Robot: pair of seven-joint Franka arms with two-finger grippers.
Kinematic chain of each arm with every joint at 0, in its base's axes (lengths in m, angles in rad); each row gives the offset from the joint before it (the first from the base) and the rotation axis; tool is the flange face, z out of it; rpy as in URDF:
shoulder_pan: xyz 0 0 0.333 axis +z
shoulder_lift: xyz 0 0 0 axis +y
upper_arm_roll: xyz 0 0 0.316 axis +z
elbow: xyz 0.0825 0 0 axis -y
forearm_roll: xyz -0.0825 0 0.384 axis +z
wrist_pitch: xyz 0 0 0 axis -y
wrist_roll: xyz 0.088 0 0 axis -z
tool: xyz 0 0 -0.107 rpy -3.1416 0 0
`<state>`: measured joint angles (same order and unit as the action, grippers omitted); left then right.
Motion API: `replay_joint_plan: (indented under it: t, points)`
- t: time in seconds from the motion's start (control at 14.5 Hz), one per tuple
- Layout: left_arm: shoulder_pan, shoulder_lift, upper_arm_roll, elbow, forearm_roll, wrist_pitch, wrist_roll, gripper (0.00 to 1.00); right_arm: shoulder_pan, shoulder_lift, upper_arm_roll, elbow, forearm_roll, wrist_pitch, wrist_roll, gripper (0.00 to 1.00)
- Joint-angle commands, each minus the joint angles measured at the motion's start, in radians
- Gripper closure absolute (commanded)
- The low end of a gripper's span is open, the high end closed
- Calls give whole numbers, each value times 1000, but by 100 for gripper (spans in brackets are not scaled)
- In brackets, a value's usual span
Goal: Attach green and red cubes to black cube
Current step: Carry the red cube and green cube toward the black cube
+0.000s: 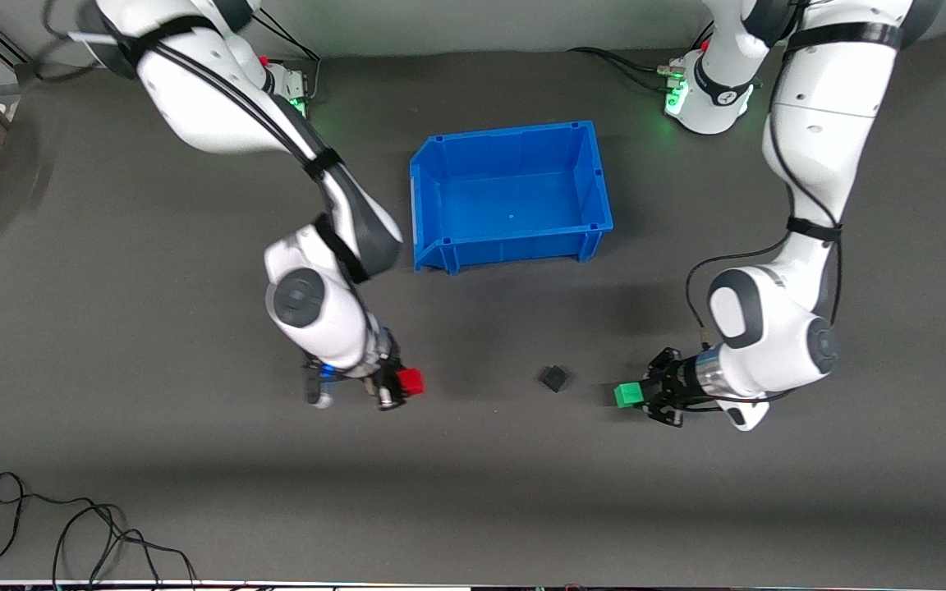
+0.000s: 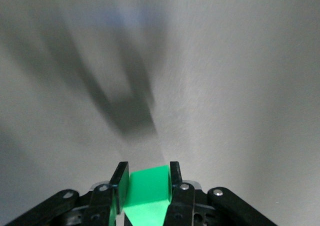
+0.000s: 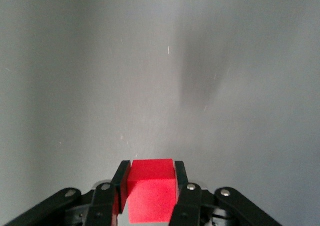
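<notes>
Currently the left gripper [image 1: 636,396] has its jaws clamped on the green cube [image 1: 624,396]; the right gripper [image 1: 397,386] likewise pinches the red cube [image 1: 411,381]. Black cube [image 1: 554,377] sits alone on the counter [image 1: 473,492] between them, so each can press in from its own end. Bin [image 1: 440,205] lies well apart, farther from the camera.

right tool [image 1: 401,386] grips red cube [image 1: 412,380] — left tool [image 1: 639,396] grips green cube [image 1: 626,396] — black cube [image 1: 554,377] between

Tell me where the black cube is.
The black cube lies on the table, nearer the front camera than the blue bin, between the two hands' cubes.
</notes>
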<state>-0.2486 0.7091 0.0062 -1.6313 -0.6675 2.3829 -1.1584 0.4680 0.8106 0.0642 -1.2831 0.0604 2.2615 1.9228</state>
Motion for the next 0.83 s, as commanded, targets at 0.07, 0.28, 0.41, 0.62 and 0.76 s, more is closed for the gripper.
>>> replay_joint_plan:
  t: [0.07, 0.28, 0.41, 0.62, 0.76]
  points:
    - [-54, 41, 17, 36, 72, 93, -3, 78, 63, 257, -3, 323, 9, -14, 143, 82]
    - [-90, 79, 14, 91, 130, 108, 31, 79, 113, 292, -1, 323, 10, 91, 201, 82]
    - [-124, 96, 14, 99, 134, 133, 60, 79, 141, 303, -1, 323, 10, 121, 242, 83]
    - [-162, 110, 14, 102, 138, 142, 60, 79, 173, 331, -1, 327, 7, 122, 236, 83]
    - [-188, 124, 14, 102, 138, 151, 59, 79, 178, 343, -1, 334, 9, 130, 242, 84]
